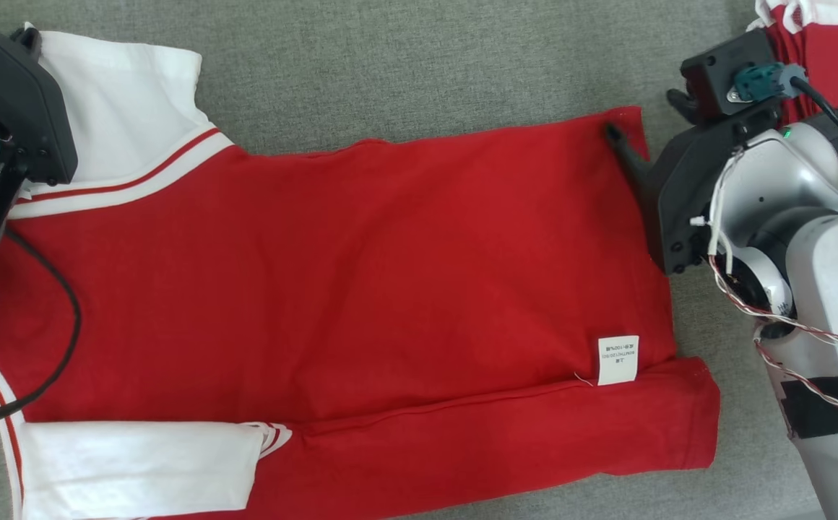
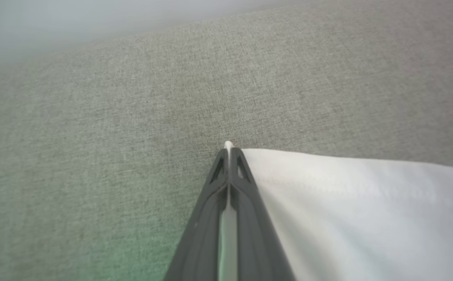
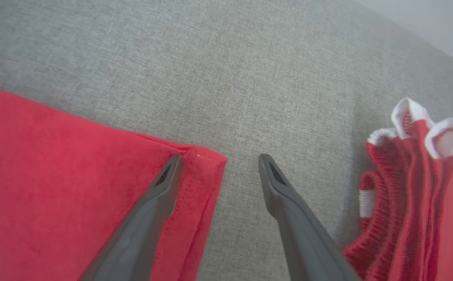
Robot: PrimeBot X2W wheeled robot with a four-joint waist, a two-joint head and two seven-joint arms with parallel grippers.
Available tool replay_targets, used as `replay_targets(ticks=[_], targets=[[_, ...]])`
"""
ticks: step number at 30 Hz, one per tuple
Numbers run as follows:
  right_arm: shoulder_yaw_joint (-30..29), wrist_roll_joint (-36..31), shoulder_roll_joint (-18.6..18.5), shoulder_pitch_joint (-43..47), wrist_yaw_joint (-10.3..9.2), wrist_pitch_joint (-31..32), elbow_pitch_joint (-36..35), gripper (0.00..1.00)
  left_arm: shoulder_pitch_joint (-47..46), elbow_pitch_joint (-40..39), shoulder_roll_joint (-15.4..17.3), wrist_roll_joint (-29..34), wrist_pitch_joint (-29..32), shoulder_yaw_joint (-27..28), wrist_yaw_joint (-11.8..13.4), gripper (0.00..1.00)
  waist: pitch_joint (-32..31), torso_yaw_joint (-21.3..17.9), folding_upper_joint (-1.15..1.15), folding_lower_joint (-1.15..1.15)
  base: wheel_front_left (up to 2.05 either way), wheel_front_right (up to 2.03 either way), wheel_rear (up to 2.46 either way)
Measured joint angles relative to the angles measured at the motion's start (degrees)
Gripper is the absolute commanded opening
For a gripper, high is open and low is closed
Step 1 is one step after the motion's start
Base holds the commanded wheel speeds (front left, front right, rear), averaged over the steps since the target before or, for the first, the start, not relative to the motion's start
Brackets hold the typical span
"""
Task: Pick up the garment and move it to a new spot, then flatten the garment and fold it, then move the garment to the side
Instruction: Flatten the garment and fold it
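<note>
The garment (image 1: 361, 274) is a red shirt with white sleeves and a white label, spread on the grey cloth surface with its lower edge folded over. In the left wrist view my left gripper (image 2: 229, 150) is shut on the corner of the white sleeve (image 2: 347, 203), and a strip of white cloth shows between its fingers. My right gripper (image 1: 643, 115) is open at the garment's far right hem corner. One finger (image 3: 164, 187) rests on the red cloth (image 3: 54, 175). The other finger (image 3: 285, 195) is over the bare surface beside it.
A second red-and-white garment (image 1: 831, 50) lies folded at the far right, close to my right gripper (image 3: 220, 158), and its ribbed collar (image 3: 414, 203) shows in the right wrist view. The grey cloth surface (image 1: 404, 65) runs beyond the shirt. A black cable (image 1: 65, 339) loops over the shirt's left side.
</note>
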Motion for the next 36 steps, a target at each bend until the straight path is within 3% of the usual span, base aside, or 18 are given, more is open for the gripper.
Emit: replay_targets(ticks=[3,6,9,17,24,36], targets=[[1.15,1.32,-0.24,-1.05,0.00,0.69,0.81,0.98,0.01,-0.43,-0.01,-0.04,0.00,-0.02,0.10,0.00,0.25,0.24,0.00,0.00,0.00,0.00,0.00],[1.58,2.67,-0.40,-1.17,0.00,1.31,1.80,0.37,0.04,-0.63,-0.03,-0.18,0.00,-0.04,0.33,0.00,0.38,0.36,0.00,0.00,0.00,0.00,0.00],[2.13,3.21,-0.60,-1.48,0.00,2.60,2.25,0.00,0.06,-0.73,0.02,-0.21,0.00,-0.04,0.35,0.00,0.36,0.38,0.00,0.00,0.00,0.00,0.00],[1.40,2.69,-0.98,-1.21,0.01,0.09,3.16,0.00,1.31,-0.76,-0.26,-0.41,-3.75,0.36,0.54,0.00,-0.43,0.68,0.00,0.00,0.00,0.00,0.00],[-1.07,1.76,1.52,2.15,0.00,-7.01,4.74,0.00,6.32,-1.18,-2.10,-0.35,-17.31,3.56,2.68,0.00,-3.03,1.45,0.01,0.00,0.00,0.00,0.00],[-7.78,-1.05,4.36,12.83,0.00,-14.59,3.37,0.00,20.74,-6.66,-6.62,-3.69,-31.07,6.36,4.78,0.00,-10.19,4.73,0.00,0.00,0.00,0.00,0.00]])
